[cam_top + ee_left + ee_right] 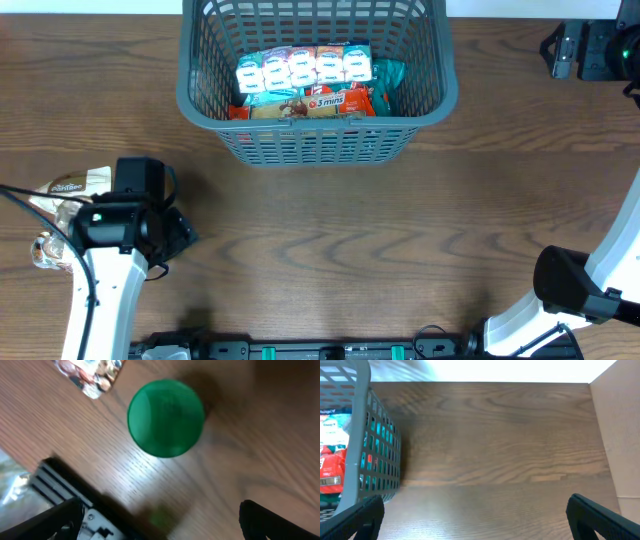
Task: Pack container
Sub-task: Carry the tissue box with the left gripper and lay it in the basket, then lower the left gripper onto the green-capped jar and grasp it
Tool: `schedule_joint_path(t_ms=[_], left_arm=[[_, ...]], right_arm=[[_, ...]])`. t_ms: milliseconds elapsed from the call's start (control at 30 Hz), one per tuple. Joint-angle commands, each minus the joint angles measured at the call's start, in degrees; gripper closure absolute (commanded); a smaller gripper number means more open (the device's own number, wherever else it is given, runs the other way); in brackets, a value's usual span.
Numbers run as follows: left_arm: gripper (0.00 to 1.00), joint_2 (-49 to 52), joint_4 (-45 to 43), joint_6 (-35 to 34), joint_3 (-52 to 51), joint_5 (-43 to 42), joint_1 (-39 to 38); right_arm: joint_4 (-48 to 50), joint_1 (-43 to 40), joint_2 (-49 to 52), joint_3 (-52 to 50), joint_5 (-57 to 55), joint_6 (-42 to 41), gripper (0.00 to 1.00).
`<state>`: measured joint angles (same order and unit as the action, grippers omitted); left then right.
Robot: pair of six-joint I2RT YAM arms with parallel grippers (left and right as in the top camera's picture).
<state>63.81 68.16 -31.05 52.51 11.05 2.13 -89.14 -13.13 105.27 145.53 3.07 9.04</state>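
Left arm: white tubular link, black wrist housing, small green indicator light on top. Thin black cable routed to link. Left gripper fingers: matte black; grey metal plate at base, blurred. Right arm: white link, rounded black joint cover. Right gripper fingers: matte black, wedge-shaped tips. Base rail: black, green connectors.

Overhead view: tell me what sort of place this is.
Probably a robot test bench: wood-grain table, grey slatted basket of snack packs, left arm and right arm at the near edge.
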Motion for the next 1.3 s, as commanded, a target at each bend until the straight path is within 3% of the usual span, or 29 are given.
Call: schedule_joint_path(t_ms=[0,433,867,1267], left_arm=[[0.02,0.7,-2.2,1.6,-2.7,-3.1,2.8],[0.02,8.5,-11.0,13.0,-3.5,-9.2,12.8],[0.02,14.8,-21.6,13.4,-3.6,-11.1,14.3],[0.02,20.7,-23.6,13.4,-3.6,-11.1,14.3]], right_arm=[[-0.3,-0.3,-0.2,-0.2,0.4,-0.2,0.01],[-0.1,-0.3,-0.2,-0.2,0.3,-0.2,0.01],[0.4,-0.3,-0.2,-0.2,0.2,0.5,0.01],[1.1,-0.3,-0.2,-0.2,0.2,0.5,0.01]])
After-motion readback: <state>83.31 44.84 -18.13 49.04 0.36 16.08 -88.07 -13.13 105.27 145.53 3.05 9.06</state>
